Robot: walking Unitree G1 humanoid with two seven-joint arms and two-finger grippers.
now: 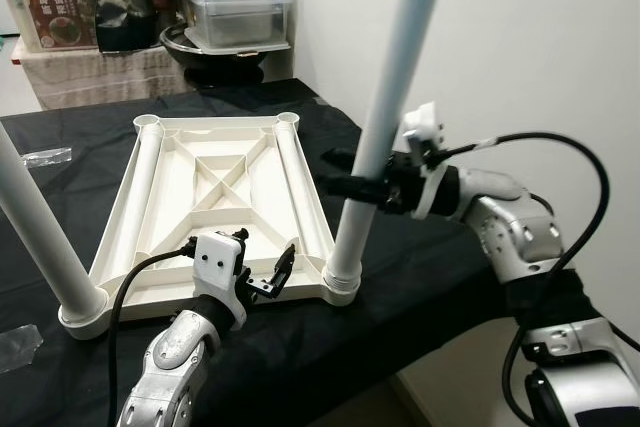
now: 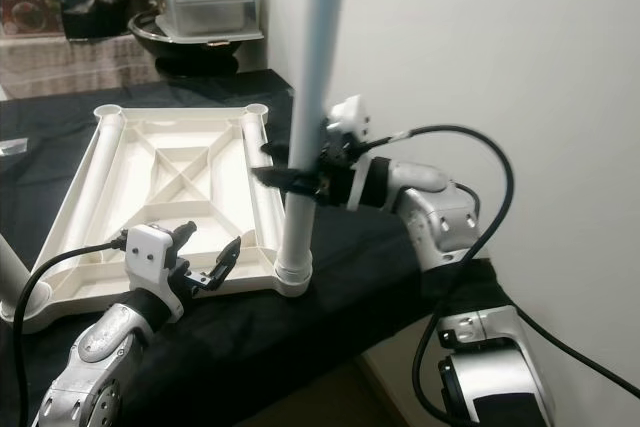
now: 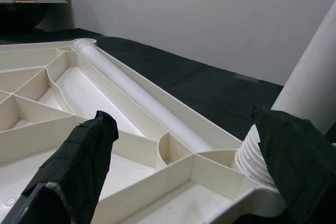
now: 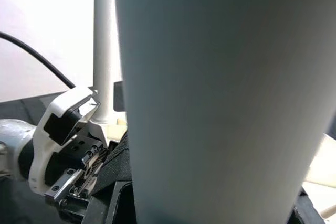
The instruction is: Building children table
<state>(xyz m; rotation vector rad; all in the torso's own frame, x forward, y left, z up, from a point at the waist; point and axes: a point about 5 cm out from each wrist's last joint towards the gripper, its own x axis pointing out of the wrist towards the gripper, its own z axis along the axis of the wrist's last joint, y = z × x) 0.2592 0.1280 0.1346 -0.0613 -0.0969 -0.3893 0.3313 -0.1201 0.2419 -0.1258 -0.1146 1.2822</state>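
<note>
Our right hand (image 1: 352,185) grips the upright leg (image 1: 385,117) at the tabletop's (image 1: 215,209) near right corner.
The white tabletop lies upside down on the black-draped counter (image 1: 420,267); our left hand (image 1: 262,272) hovers spread wide at its near edge. The near left leg (image 1: 40,227) is cut off, and the gripped leg blocks most of our right wrist view.

Silver arms, black fingers (image 1: 283,269), cables

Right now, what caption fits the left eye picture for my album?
Right pincer grips a white table leg standing in the upturned tabletop; left pincer hovers open by the near edge.
</note>
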